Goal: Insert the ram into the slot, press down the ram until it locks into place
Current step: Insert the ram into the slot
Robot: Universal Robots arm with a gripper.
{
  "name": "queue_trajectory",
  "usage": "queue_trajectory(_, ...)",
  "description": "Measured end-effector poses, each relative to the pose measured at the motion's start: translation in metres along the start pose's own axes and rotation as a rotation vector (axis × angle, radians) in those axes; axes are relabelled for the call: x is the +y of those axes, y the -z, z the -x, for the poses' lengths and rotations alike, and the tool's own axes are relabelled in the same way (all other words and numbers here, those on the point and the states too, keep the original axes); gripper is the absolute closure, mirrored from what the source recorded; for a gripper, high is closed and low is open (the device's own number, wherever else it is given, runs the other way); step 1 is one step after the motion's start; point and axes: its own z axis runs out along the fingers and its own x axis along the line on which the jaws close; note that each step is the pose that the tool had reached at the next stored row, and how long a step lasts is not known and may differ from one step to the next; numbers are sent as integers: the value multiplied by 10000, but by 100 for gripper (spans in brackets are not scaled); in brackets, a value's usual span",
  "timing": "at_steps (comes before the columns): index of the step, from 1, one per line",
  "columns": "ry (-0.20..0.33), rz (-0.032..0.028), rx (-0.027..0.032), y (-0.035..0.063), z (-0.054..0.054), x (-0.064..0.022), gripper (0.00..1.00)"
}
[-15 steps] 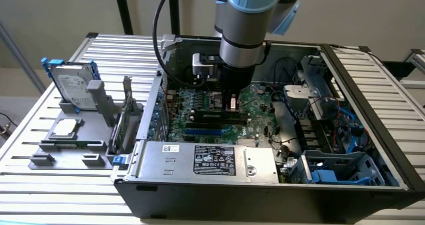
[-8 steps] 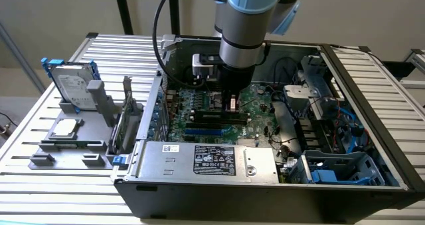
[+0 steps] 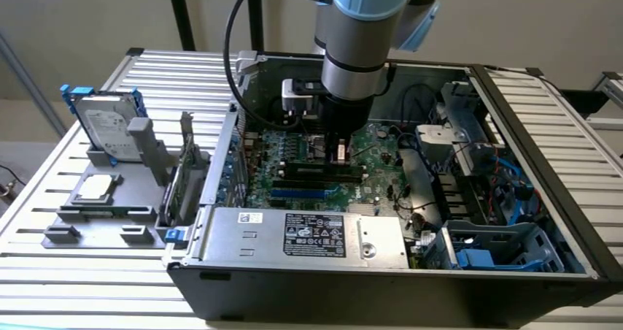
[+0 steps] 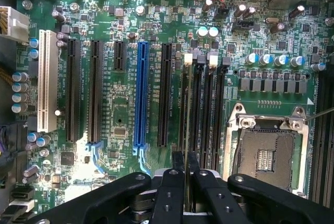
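In the wrist view my gripper (image 4: 185, 161) is shut on the ram (image 4: 186, 125), which shows edge-on as a thin line running away from the fingers (image 4: 177, 167). The ram hangs over the bank of long black memory slots (image 4: 198, 114), in line with the slot closest to the blue slot's side. Whether it touches that slot I cannot tell. In the exterior view the gripper (image 3: 341, 149) reaches down into the open computer case, just above the slots (image 3: 322, 174) on the motherboard.
A blue slot (image 4: 140, 93), black expansion slots (image 4: 95, 88) and a white one (image 4: 47, 78) lie beside the memory bank; the silver processor socket (image 4: 266, 151) is on the other side. Outside the case a fixture (image 3: 93, 220) holds a hard drive (image 3: 105, 122) and an upright card (image 3: 185, 162). The power supply (image 3: 302, 231) sits at the case front.
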Motion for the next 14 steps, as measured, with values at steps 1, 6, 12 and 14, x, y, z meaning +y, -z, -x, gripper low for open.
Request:
queue_trajectory(1, -7, 0, 0, 0, 1, 0, 86)
queue_trajectory(6, -35, 0, -1, -5, 2, 0, 86)
queue_trajectory(12, -41, 1, 1, -15, 2, -1, 86)
queue_trajectory(14, -41, 0, -1, -16, 2, -1, 86)
